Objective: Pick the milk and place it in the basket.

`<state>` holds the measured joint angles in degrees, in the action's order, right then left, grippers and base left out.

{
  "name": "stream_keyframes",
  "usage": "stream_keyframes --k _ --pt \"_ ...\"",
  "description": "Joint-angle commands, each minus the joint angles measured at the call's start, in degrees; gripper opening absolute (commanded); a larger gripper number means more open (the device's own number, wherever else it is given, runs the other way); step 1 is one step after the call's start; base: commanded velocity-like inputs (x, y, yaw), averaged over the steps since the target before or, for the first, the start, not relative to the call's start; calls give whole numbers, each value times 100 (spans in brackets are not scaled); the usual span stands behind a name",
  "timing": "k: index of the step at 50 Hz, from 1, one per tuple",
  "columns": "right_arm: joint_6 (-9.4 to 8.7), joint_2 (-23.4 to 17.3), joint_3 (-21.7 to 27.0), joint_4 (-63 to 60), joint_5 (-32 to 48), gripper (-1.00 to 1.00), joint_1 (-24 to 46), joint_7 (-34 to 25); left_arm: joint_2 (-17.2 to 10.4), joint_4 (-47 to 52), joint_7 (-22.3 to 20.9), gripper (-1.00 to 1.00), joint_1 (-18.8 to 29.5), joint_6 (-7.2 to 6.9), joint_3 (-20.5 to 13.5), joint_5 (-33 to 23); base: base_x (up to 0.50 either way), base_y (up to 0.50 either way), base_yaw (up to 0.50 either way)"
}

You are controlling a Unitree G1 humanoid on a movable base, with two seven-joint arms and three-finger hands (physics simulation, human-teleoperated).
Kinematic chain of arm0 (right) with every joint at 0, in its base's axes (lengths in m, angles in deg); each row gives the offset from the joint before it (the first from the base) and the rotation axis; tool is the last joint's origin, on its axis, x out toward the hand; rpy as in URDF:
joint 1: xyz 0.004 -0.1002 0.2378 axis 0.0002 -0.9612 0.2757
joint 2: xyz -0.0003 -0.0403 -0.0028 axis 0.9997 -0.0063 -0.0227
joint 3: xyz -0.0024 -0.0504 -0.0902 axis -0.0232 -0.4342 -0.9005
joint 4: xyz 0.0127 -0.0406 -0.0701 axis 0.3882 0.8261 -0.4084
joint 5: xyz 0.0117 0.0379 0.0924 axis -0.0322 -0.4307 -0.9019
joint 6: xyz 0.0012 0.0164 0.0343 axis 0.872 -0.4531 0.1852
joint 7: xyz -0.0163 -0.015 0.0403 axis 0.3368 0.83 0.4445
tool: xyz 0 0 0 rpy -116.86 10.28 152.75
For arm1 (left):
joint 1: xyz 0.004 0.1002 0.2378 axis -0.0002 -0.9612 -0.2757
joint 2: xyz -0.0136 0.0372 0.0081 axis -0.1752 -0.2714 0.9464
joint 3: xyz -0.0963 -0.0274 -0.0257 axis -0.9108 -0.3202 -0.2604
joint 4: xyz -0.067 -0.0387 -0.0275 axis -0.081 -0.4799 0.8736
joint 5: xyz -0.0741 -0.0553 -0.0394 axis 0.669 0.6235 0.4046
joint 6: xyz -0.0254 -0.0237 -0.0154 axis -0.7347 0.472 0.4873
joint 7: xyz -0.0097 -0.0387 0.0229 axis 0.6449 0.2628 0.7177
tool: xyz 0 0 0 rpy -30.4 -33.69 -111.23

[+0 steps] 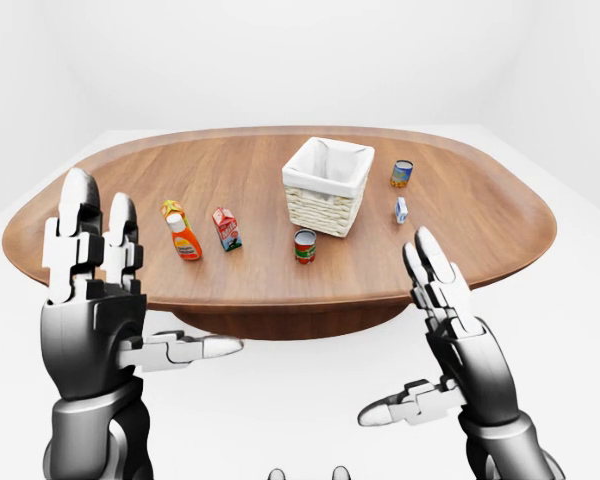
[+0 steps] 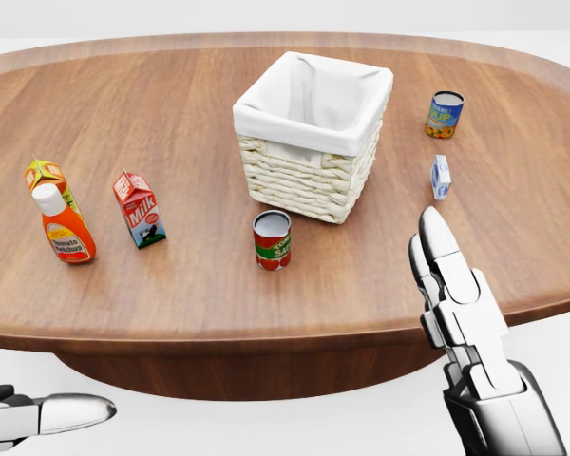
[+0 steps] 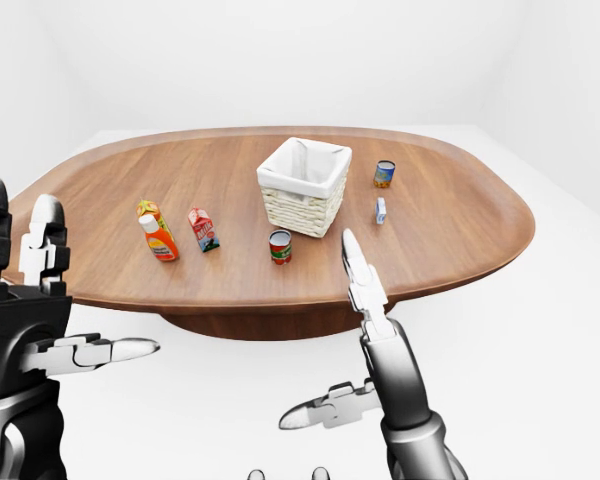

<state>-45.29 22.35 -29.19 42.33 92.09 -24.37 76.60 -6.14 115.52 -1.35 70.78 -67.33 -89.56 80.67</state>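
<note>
A bare white simulated room holding one oval wooden table (image 1: 480,215) of groceries.

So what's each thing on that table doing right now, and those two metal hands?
milk carton: upright, untouched
basket: upright, nothing visible inside
orange bottle: upright, capped
red can: upright
blue can: upright
left robot hand: open, raised, holding nothing
right robot hand: open, holding nothing

We read "Milk" on the red-topped milk carton (image 2: 140,210). "Tomato Ketchup" on the orange bottle was also legible to us.
</note>
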Motion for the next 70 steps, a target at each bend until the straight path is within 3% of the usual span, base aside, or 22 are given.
stream_keyframes --k 1,12,70 --pt "0 -73 -126 -363 117 100 -214 0 66 205 -203 100 -144 0 43 -112 0 0 0" --pt "0 -87 -79 -611 -15 100 -242 -48 115 138 -277 100 -297 0 246 -164 0 0 0" --pt "0 -75 -62 -802 -303 100 -360 -239 126 76 -308 100 -421 0 380 -150 18 0 0"
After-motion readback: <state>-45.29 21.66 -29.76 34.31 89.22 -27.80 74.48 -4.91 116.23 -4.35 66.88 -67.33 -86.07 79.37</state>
